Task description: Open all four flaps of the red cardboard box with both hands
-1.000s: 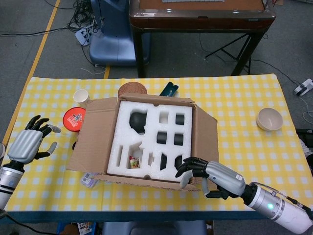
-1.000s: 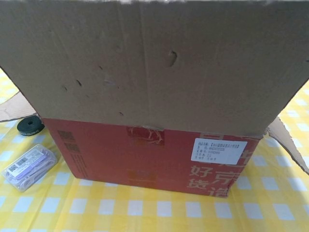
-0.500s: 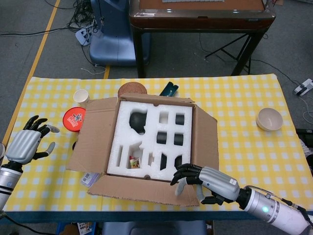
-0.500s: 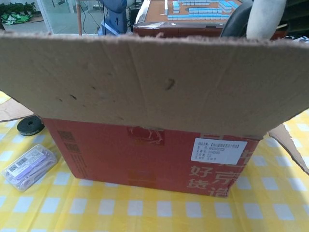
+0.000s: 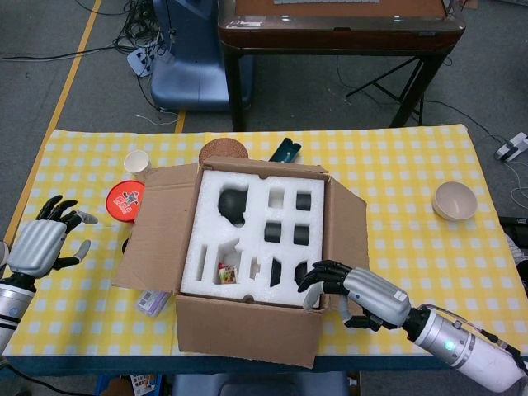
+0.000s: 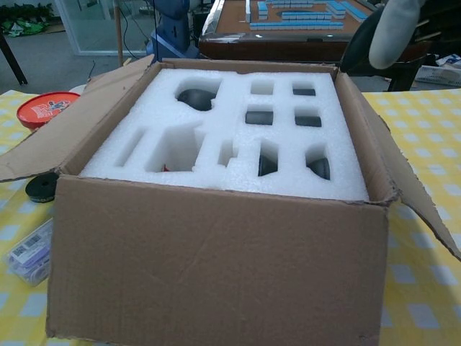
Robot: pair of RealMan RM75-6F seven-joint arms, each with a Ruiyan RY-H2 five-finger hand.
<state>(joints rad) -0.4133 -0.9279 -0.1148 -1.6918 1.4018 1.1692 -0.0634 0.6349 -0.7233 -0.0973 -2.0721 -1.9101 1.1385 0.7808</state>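
Since half a second ago, the near flap [image 5: 247,332] has dropped fully and now hangs down over the front of the red cardboard box [image 5: 262,239], which sits in the middle of the checked table [image 5: 412,190]. All four flaps look open (the far one is hard to judge). The right hand [image 5: 351,290] is moving above the box's near right corner, fingers curled, holding nothing. The left hand [image 5: 45,241] hovers well to the left, fingers apart and empty. One risk: pulling the right hand away carelessly could catch the foam insert [image 6: 216,137] or shift the box.
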